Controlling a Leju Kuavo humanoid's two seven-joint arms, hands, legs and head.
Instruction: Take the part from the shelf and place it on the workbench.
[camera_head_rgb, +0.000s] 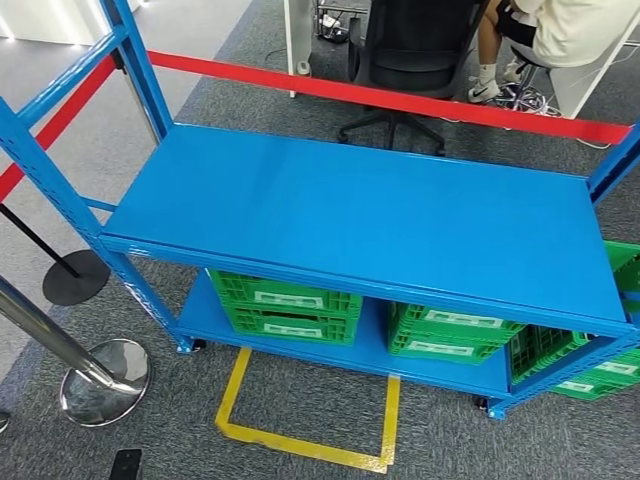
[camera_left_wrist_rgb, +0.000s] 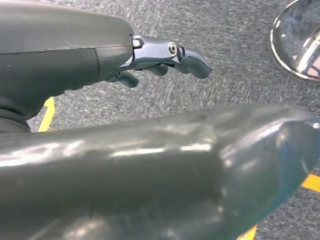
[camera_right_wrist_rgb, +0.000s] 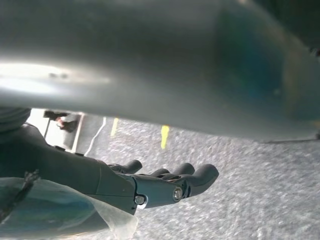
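Note:
A blue metal shelf rack (camera_head_rgb: 362, 215) stands in front of me, its top board bare. On its lower board sit green plastic crates (camera_head_rgb: 285, 305), (camera_head_rgb: 453, 332), and another crate (camera_head_rgb: 604, 370) sticks out at the right end. What lies inside the crates is hidden. My left hand (camera_left_wrist_rgb: 166, 57) hangs over grey carpet with its fingers stretched out, holding nothing. My right hand (camera_right_wrist_rgb: 166, 182) also hangs over the carpet, fingers extended and apart, with nothing in it.
A yellow tape square (camera_head_rgb: 302, 440) marks the floor before the rack. A chrome stanchion base (camera_head_rgb: 106, 380) and a black base (camera_head_rgb: 75, 277) stand at the left. A red barrier belt (camera_head_rgb: 392, 98) runs behind the rack. Beyond it are an office chair (camera_head_rgb: 407, 60) and a seated person (camera_head_rgb: 558, 30).

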